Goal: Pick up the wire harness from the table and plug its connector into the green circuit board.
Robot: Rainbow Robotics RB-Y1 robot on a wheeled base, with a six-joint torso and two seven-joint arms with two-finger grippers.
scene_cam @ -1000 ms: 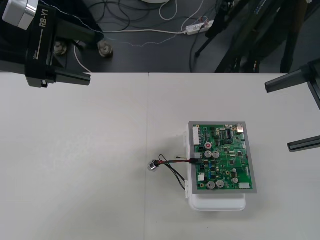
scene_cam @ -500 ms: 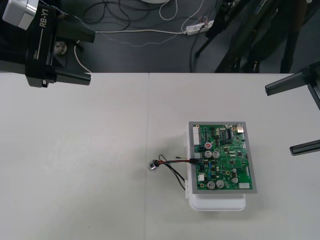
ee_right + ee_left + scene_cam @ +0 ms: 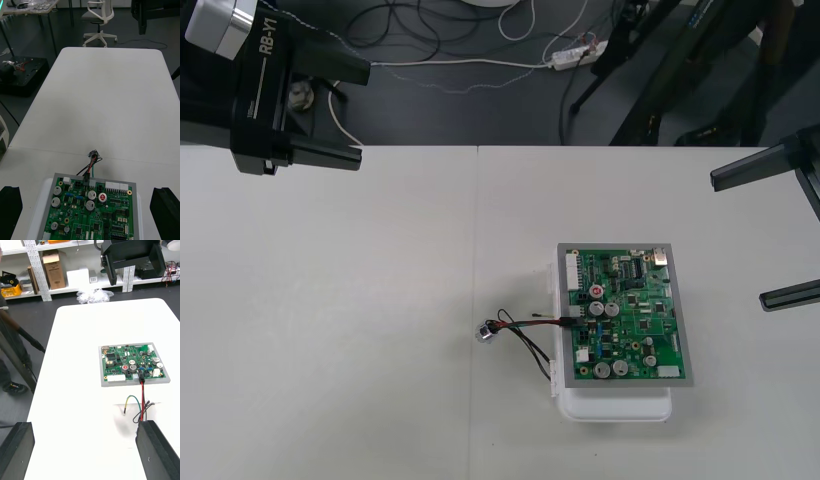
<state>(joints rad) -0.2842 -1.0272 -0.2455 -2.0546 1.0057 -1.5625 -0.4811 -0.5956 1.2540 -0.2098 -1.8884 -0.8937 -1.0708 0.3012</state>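
Note:
The green circuit board [image 3: 625, 315] rests on its white base [image 3: 620, 408] right of the table's middle. The harness's black plug [image 3: 567, 321] sits in a connector on the board's left edge. Its thin wires [image 3: 525, 332] trail left over the table to the round metal socket [image 3: 484, 333]. My left gripper [image 3: 364, 114] hangs open at the far left, well away from the board. At the right edge my right gripper [image 3: 736, 238] is open too, clear of the board. The right wrist view has the plug [image 3: 87, 181] at the board [image 3: 93, 217] edge, between both fingers [image 3: 165, 210].
Bare pale table surrounds the board on the left and front. Dark floor with cables runs beyond the far edge. In the left wrist view the right gripper's dark body [image 3: 131, 257] hangs beyond the board [image 3: 131, 363].
The right gripper has drawn back slightly to the right. The harness, the board and the left gripper have not moved.

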